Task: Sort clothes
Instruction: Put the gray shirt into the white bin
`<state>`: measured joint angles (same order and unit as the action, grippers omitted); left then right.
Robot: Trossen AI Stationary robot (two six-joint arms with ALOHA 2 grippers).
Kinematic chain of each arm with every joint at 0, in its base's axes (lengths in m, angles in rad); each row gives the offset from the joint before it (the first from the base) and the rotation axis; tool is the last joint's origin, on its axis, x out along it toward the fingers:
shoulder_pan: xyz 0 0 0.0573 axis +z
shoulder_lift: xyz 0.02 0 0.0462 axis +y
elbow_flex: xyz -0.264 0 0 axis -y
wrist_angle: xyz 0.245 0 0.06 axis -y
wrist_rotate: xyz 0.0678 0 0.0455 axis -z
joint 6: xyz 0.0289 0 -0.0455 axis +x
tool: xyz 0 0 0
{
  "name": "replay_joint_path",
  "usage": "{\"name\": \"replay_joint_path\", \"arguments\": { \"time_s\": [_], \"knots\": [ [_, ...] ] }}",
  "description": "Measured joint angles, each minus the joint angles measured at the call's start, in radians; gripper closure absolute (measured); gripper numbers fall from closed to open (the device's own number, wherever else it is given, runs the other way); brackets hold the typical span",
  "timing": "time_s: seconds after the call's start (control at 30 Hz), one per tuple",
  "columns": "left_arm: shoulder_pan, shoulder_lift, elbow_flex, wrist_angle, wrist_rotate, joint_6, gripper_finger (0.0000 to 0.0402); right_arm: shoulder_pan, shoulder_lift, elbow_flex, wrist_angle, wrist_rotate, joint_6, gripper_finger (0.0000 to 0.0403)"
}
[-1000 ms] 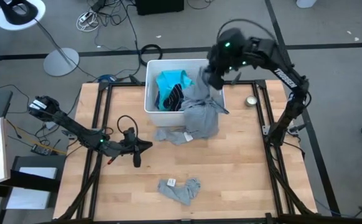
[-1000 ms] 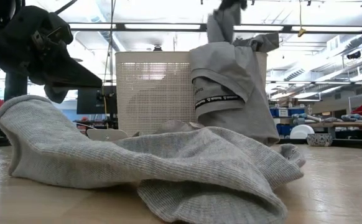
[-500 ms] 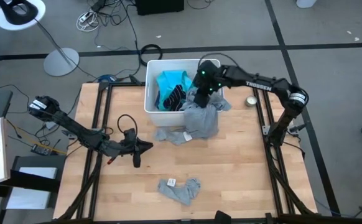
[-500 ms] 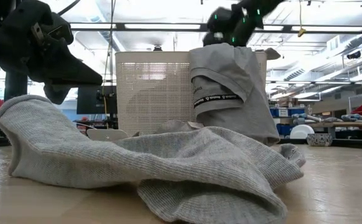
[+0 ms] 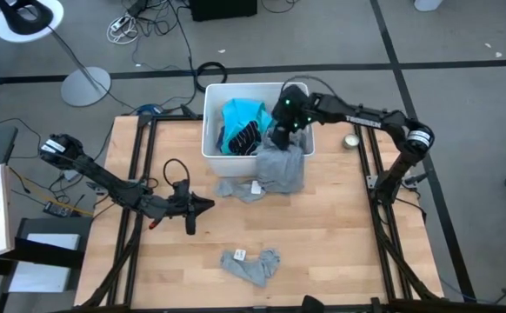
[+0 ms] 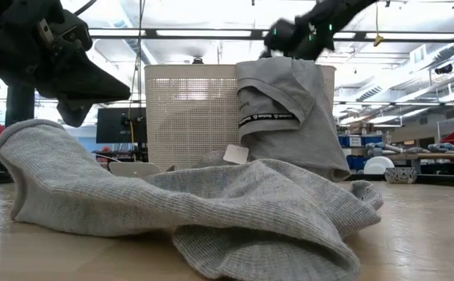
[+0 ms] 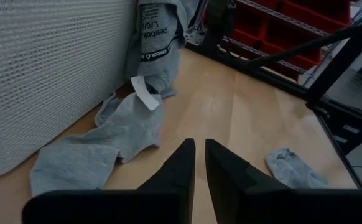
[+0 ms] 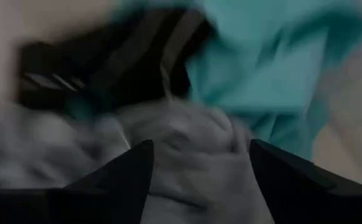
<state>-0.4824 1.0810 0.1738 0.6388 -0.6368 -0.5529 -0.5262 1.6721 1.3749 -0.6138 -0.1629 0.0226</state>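
Note:
A white bin [image 5: 208, 122] stands at the table's far middle, with a turquoise garment [image 5: 240, 115] and a dark garment [image 5: 241, 136] inside. A grey shirt [image 5: 281, 167] is draped over the bin's near rim, and its lower part [image 7: 116, 127] lies on the table. My right gripper [image 5: 281, 130] is open over the bin's right half, above the shirt's upper part [image 8: 193, 134]. A grey sock [image 5: 251, 263] lies near the table's front edge. My left gripper [image 5: 208, 204] hangs above the table's left middle, shut and with nothing between its fingers [image 7: 184, 158]. My right gripper points down, its spread fingers [image 8: 134, 165] on either side of the grey shirt's bunched upper part; I cannot tell whether they touch it.
A small round tin [image 5: 351, 140] sits on the table to the right of the bin. A black cable loop [image 5: 175, 169] lies near my left arm. Bare wood shows between the shirt and the sock.
My right gripper has come down from high above the bin to just over it, opened and let go of the grey shirt. The shirt's upper part has dropped onto the bin's rim; its lower part has stayed on the table.

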Motion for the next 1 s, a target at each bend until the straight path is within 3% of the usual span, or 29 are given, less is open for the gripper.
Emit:
{"name": "replay_joint_path", "arguments": {
  "time_s": [0.3,0.57,0.8,1.0],
  "knots": [
    [0.0,0.0,0.0,0.024,0.012,0.02,0.036,0.022,-0.149,0.255,-0.149,0.014,-0.071,0.0143],
    [-0.002,0.0,0.0,0.023,0.006,0.092,0.036,0.213,-0.38,0.255,-0.405,0.183,-0.037,0.0171],
    [-0.002,0.0,0.0,0.021,0.004,0.103,0.036,0.525,-0.56,0.008,-0.46,0.425,0.259,0.0173],
    [-0.002,0.0,0.0,0.021,0.004,0.104,0.036,0.744,-0.645,-0.34,-0.319,0.629,0.528,0.0173]
  ]
}}
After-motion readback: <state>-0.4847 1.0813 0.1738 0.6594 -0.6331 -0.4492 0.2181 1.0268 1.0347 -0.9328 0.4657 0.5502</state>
